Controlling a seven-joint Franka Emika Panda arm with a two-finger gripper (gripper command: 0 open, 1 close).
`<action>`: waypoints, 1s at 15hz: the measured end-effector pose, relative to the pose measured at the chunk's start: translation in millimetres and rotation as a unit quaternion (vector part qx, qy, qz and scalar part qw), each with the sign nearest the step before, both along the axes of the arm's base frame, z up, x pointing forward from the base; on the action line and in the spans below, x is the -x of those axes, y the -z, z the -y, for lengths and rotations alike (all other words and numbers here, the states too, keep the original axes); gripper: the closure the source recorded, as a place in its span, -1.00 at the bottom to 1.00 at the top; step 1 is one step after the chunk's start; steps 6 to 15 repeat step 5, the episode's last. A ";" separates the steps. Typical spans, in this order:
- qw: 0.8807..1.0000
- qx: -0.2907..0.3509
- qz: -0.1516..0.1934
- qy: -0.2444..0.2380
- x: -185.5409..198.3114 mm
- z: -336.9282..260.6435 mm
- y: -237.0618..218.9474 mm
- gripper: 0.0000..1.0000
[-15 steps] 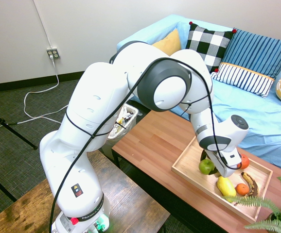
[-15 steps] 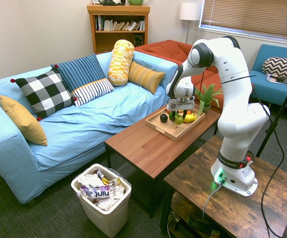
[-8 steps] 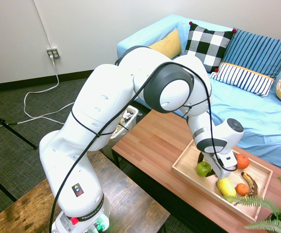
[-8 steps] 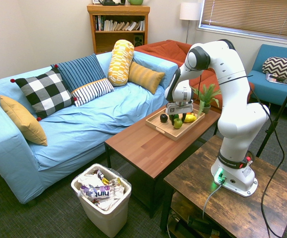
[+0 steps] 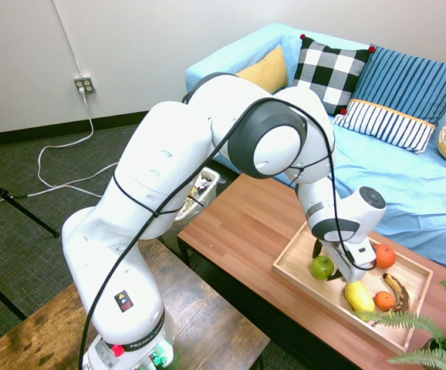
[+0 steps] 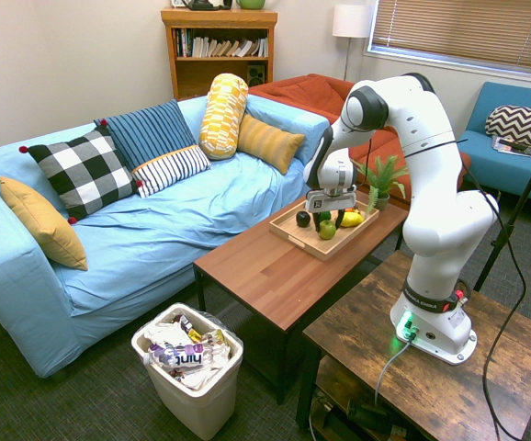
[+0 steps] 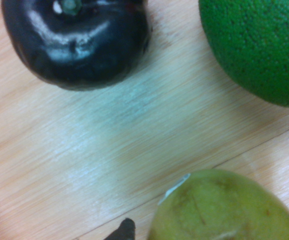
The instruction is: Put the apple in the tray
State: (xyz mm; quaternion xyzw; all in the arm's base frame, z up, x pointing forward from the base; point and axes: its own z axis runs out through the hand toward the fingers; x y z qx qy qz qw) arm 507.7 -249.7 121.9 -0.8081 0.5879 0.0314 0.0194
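Observation:
The yellow-green apple (image 5: pixel 321 267) sits low inside the light-wood tray (image 5: pixel 297 280), at its end nearest the arm's base. My gripper (image 5: pixel 324 264) reaches down into the tray and is open around the apple, a dark finger showing on either side of it. From the other side, the apple (image 6: pixel 327 230) rests just under the gripper (image 6: pixel 328 223) at the tray's (image 6: pixel 300 241) front part. In the wrist view the apple (image 7: pixel 224 210) is on the tray floor (image 7: pixel 109 145).
Also in the tray are a dark glossy fruit (image 7: pixel 79 42), a darker green fruit (image 7: pixel 254 47), two orange fruits (image 5: pixel 385 254), a yellow fruit (image 5: pixel 357 296) and a dark banana (image 5: pixel 398 291). A potted plant (image 5: pixel 439 331) stands beside the tray. The white bin (image 6: pixel 190 366) is on the floor.
Over the last second my gripper came down with the apple into the tray and shifted slightly toward the arm's base. In the last half second it barely moved.

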 end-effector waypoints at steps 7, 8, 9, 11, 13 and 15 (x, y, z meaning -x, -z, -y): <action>0.999 0.011 0.035 -0.004 -0.3 7.0 -69.1 -1.00; 0.999 0.011 0.035 -0.004 -0.3 7.0 -69.1 -1.00; 0.999 0.011 0.035 -0.004 -0.3 7.0 -69.1 -1.00; 0.999 0.011 0.035 -0.004 -0.3 7.0 -69.1 -1.00; 0.999 0.011 0.035 -0.004 -0.3 7.0 -69.1 -1.00; 0.999 0.011 0.035 -0.004 -0.3 7.0 -69.1 -1.00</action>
